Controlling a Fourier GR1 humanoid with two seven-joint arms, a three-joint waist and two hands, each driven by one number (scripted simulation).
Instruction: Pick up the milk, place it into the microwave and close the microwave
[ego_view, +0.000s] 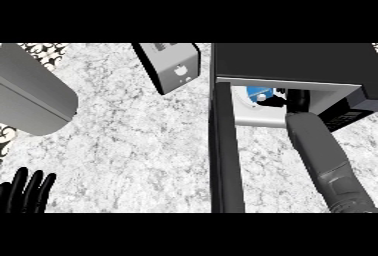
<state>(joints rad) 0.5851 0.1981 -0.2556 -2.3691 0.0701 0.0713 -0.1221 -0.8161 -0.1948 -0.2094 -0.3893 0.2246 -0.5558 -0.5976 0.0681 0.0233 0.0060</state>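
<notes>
My left hand (28, 192) rests open at seven o'clock, fingers up. From five o'clock my right forearm (325, 160) passes the open dark microwave door (225, 150); at one o'clock my right hand (294, 100) is inside the black boxy microwave (295, 60), against the blue-and-white milk carton (255, 94); I cannot tell whether it grips

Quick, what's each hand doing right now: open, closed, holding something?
Left hand: open, resting at the lower left, holding nothing.
Right hand: inside the microwave by the milk; open or closed cannot be told.

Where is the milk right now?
Upper right of the head view, inside the open microwave, the milk shows just left of the right hand.
</notes>
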